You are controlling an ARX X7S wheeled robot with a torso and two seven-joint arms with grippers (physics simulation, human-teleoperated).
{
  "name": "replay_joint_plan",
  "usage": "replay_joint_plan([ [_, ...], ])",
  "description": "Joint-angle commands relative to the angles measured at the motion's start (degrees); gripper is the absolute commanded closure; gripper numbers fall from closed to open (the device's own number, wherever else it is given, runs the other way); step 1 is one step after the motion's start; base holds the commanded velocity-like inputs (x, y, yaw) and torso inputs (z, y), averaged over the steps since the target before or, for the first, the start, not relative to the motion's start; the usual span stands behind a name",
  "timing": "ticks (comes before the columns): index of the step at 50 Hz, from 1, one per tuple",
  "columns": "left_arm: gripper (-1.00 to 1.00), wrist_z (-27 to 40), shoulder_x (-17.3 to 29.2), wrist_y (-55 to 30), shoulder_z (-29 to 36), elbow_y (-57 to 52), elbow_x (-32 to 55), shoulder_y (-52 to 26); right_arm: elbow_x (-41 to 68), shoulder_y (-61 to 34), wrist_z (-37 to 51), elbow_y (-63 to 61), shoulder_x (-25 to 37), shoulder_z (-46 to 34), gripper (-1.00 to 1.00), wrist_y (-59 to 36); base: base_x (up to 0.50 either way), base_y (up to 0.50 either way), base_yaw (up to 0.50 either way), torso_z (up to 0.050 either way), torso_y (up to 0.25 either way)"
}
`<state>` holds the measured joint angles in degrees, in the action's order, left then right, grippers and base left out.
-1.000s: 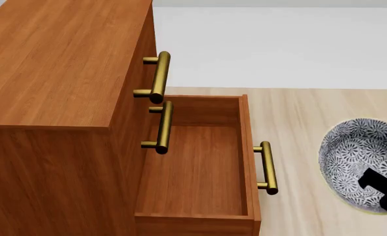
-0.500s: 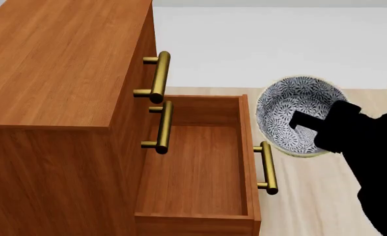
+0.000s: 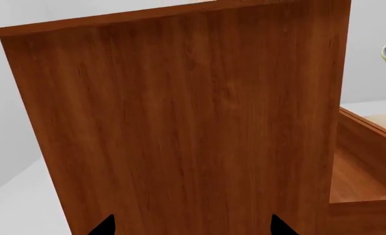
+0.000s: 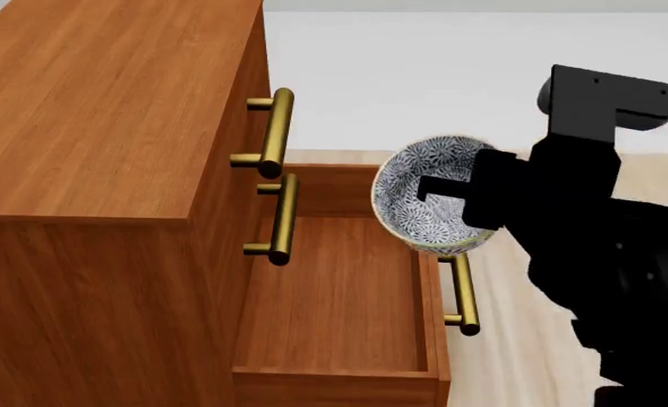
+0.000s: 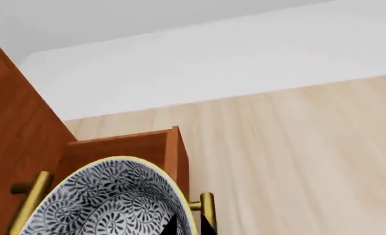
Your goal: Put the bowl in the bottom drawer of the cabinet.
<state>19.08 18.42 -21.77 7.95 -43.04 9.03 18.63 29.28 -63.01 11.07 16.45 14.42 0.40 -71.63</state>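
The right tool (image 4: 453,191) pinches the rim of the blue floral bowl (image 4: 425,206), tilted, over the front wall of the open bottom drawer (image 4: 334,297). Released here, it could strike that wall or brass handle (image 4: 461,288) and tumble onto the table. The left tool (image 3: 191,226) is spread wide beside the cabinet (image 4: 97,127).

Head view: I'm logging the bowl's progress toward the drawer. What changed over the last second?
The right gripper, shut on the bowl, carried it from the view's lower right edge up and leftward; it is now held over the front edge of the open bottom drawer. The cabinet, the drawer and the brass handles have not moved.
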Motion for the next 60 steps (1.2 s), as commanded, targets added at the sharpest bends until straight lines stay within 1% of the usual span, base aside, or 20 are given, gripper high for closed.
replay_joint_plan([
  [1,-1.0,-0.17,-0.27,1.32,-0.69,-0.24,1.2,0.54,-3.9,-5.39,-4.23,14.25,-2.53,-7.7,1.0,8.31,0.0,0.0,0.0,0.0,0.0],
  [11,-1.0,0.2,0.01,1.21,-0.6,-0.54,1.3,0.5,-7.04,-10.24,-7.86,27.37,-4.98,-12.25,1.0,15.43,0.0,0.0,0.0,0.0,0.0],
  [13,-1.0,0.23,0.01,1.34,-0.38,-0.36,1.21,0.5,-8.52,-13.16,-9.56,35.5,-6.21,-13.56,1.0,19.72,0.0,0.0,0.0,0.0,0.0],
  [20,-1.0,0.55,0.17,1.06,-0.21,-0.67,1.21,0.43,-9.97,-16.3,-11.57,44.31,-8.12,-15.14,1.0,24.4,0.0,0.0,0.0,0.0,0.0],
  [26,-1.0,0.66,0.21,0.97,0.14,-0.52,1.28,0.21,-11.9,-20.79,-14.24,58.1,-11.03,-16.6,1.0,31.99,0.0,0.0,0.0,0.0,0.0],
  [51,-1.0,1.43,0.82,0.57,0.19,-0.96,1.89,-0.01,-21.2,-18.45,-16.61,58.52,-14.27,-8.89,1.0,31.45,0.0,0.0,0.0,0.0,0.0],
  [55,-1.0,1.48,0.87,0.6,0.27,-0.77,2.01,-0.13,-20.67,-17.87,-16.27,58.52,-14.35,-9.03,1.0,31.62,0.0,0.0,0.0,0.0,0.0],
  [60,-1.0,1.54,0.94,0.76,0.12,-0.41,2.31,-0.15,-16.86,-17.35,-15.89,58.52,-14.38,-12.23,1.0,31.89,0.0,0.0,0.0,0.0,0.003],
])
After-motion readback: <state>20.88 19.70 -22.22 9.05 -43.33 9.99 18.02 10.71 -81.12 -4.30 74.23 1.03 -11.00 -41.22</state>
